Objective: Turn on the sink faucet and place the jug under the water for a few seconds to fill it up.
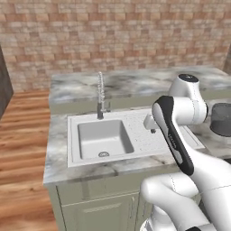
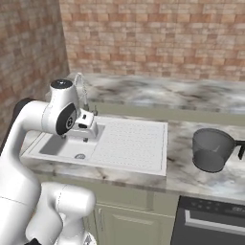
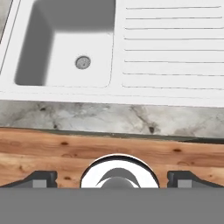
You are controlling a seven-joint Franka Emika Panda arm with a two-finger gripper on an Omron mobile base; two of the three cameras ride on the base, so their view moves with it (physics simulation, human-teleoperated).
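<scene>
One dark grey jug (image 2: 212, 149), bucket-like and wide-mouthed, upright on the marbled surface (image 2: 191, 172) toward its right end, well apart from the sink (image 2: 129, 143) and just beyond the right edge of the ribbed draining board (image 2: 131, 141). In the left base view the same jug (image 1: 222, 118) at the far right edge of the frame, partly cut off, behind the white arm (image 1: 180, 135). Empty as far as can be told; nothing touching it.

One light sink (image 1: 113, 135) set into the surface, deep basin (image 1: 103, 137) on the left with a round metal drain (image 1: 103, 154) near its front wall, draining board (image 1: 153, 131) on the right. Tall chrome sink faucet (image 1: 100, 97) with coiled spring neck rising at the back rim of the basin, behind its middle; small side lever too small to read for position. Basin dry-looking.

Tool (image 3: 112, 179) with jaws wide apart and gripping nothing, the two dark fingertips (image 3: 41, 178) low in the hand view at left and right. Pointed down past the front edge of the surface (image 3: 109, 118), wooden floor (image 3: 52, 153) beneath it, sink (image 3: 118, 52) and drain (image 3: 82, 62) further ahead. Hand raised in front of the sink in the base views, above the draining board side.

Brick wall (image 1: 113, 36) behind a second stretch of marbled surface (image 1: 135, 83); pale green cabinet fronts (image 1: 99, 207) below; dark appliance front (image 2: 210, 222) under the jug's end.
</scene>
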